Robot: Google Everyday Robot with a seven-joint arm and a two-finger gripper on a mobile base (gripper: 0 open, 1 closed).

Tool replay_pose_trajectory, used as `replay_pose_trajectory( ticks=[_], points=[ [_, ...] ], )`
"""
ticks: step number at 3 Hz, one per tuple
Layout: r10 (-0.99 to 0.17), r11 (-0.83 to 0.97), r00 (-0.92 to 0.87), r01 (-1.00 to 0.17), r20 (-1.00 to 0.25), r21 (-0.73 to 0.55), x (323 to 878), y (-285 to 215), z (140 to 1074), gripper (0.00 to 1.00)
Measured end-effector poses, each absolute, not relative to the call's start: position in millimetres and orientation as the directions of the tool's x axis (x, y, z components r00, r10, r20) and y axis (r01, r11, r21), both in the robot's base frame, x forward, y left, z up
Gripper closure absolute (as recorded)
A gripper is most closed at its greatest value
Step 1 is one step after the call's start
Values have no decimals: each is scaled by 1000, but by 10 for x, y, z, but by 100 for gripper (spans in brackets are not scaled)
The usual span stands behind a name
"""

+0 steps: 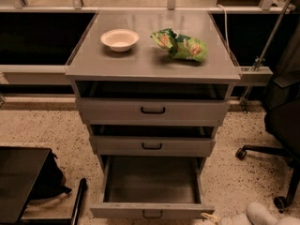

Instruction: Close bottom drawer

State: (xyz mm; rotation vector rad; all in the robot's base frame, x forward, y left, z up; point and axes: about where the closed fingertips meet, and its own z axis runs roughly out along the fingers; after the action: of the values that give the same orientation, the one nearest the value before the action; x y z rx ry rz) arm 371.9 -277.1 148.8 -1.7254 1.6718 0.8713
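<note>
We see the bottom drawer (151,211) wide open, gripper (255,214) beside its front right corner, bowl (120,39) and green bag (180,45) above.

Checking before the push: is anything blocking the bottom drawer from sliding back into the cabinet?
Nothing visible does. The bottom drawer stands pulled out, its inside looks empty, and nothing shows in the opening behind it. The gripper is at the lower right edge, beside the drawer's front corner, with nothing between them.
</note>
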Motion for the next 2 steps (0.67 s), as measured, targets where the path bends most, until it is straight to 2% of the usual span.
replay_pose_trajectory(
  ticks=[2],
  points=[
    [-601, -52, 4, -998, -799, 35, 3784, -2811, 1400, 0]
  ],
)
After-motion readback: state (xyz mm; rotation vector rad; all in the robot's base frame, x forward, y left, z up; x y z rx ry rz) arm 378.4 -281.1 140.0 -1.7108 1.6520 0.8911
